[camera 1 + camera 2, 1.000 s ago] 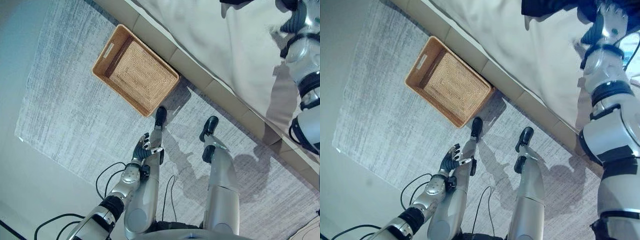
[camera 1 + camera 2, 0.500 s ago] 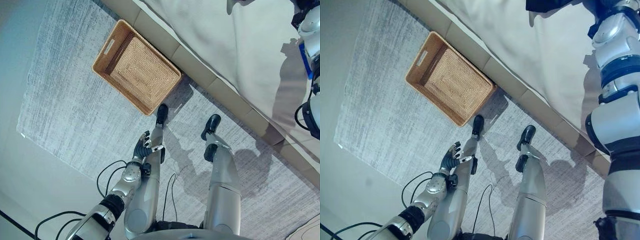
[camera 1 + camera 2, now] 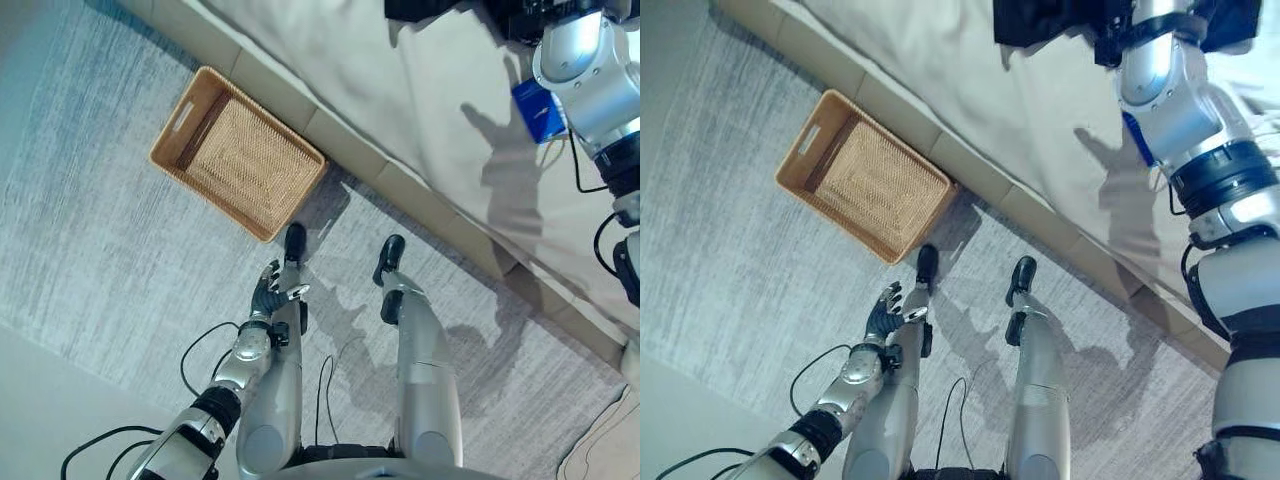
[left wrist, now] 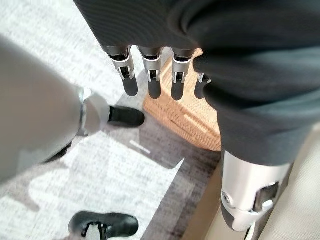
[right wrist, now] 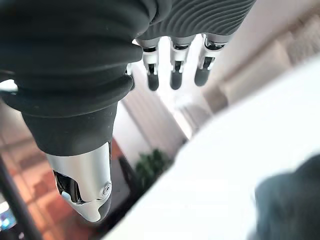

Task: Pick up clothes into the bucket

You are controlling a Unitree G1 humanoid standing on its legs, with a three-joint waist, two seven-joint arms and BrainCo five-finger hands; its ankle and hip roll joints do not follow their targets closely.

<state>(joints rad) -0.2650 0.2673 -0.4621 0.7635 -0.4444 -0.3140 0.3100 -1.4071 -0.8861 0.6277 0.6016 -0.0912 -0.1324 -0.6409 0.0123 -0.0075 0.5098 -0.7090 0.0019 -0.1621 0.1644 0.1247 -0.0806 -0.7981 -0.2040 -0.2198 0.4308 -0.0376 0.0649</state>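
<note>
The right robot hand, fingers spread and empty, reaches over the bed toward dark clothes. The wicker basket sits on the rug beside the bed; a loose grasp could drop them short

Bright even daylight; soft shadows on rug and bed sheet; right wrist background blurred.

— What sort of place is this?

— A home, a bedroom by the look of it. A bed with a pale sheet runs across from twelve to three o'clock, on a light upholstered frame.

— And the floor?

— A grey woven rug covers most of it, with a wicker basket at about eleven o'clock, right against the bed frame (laundry-style, with cut-out handles). A potted plant shows blurred in the right wrist view.
</note>
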